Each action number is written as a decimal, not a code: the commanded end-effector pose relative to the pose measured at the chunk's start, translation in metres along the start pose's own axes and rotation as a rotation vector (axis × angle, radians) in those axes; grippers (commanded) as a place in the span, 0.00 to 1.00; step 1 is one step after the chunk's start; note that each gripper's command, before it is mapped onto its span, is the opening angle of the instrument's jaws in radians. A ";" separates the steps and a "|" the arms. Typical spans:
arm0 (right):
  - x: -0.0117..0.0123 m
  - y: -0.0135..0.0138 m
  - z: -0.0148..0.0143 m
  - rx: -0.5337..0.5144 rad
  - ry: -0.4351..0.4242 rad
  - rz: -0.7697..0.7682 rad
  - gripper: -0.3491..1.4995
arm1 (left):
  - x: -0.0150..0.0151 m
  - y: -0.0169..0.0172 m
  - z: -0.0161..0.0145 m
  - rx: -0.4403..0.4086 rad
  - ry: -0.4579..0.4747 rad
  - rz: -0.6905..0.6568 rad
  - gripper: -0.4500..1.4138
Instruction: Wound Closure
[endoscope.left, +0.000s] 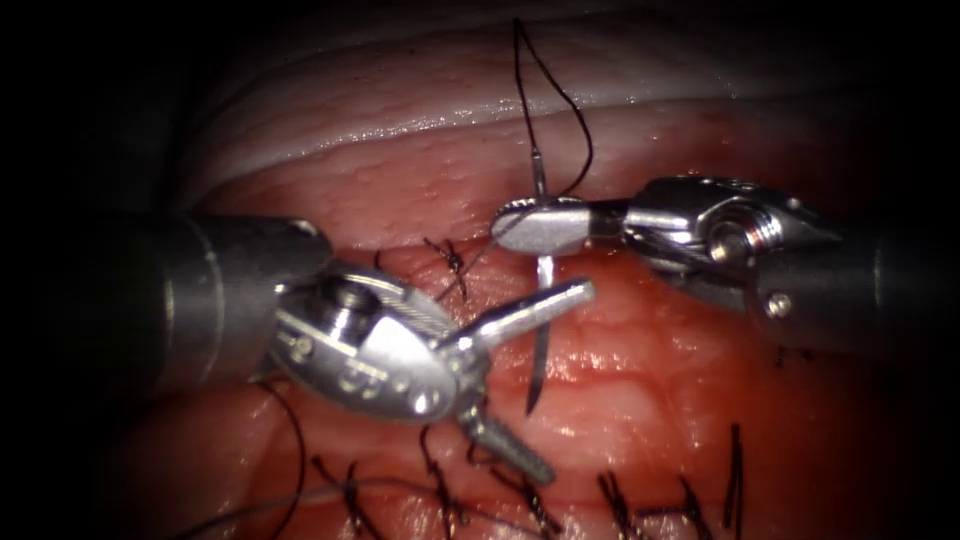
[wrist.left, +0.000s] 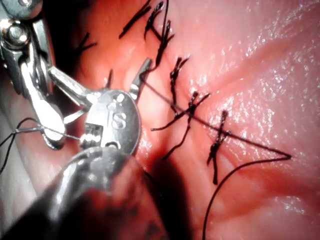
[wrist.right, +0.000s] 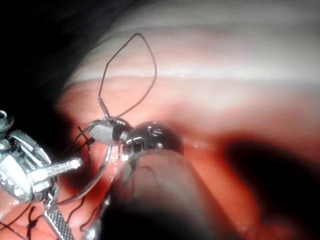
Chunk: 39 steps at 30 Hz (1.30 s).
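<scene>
My right tool (endoscope.left: 505, 228) comes in from the right with its jaws shut on the curved needle (endoscope.left: 541, 350) near its thread end. The needle hangs from those jaws over the tissue (endoscope.left: 660, 370), tip downward and free of the tissue; its curve also shows as the needle (wrist.right: 102, 170) in the right wrist view. My left tool (endoscope.left: 568, 380) reaches in from the left with its jaws spread wide and holds nothing. Its upper jaw lies across the needle's shaft just below the right tool. Black thread (endoscope.left: 585, 130) loops up from the needle's tail and back down behind the right tool's jaws.
Several tied black stitches (endoscope.left: 610, 495) with cut ends line the closed cut along the near tissue, and one knot (endoscope.left: 452, 262) sits by the left tool's wrist. Loose thread (endoscope.left: 298, 460) curls under the left tool's shaft. Stitches (wrist.left: 217, 142) run across the left wrist view.
</scene>
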 end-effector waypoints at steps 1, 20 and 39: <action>0.0005 0.0004 0.0008 0.008 0.007 0.000 0.00 | -0.0005 0.0001 0.0005 0.001 0.000 -0.004 0.87; 0.0059 0.0057 0.0002 0.037 0.063 -0.764 0.00 | -0.0025 0.0013 0.0005 0.023 -0.073 -0.190 0.32; 0.0075 0.0071 0.0039 0.197 0.154 -1.233 0.00 | -0.0091 0.0007 -0.0004 0.203 -0.478 -0.403 0.15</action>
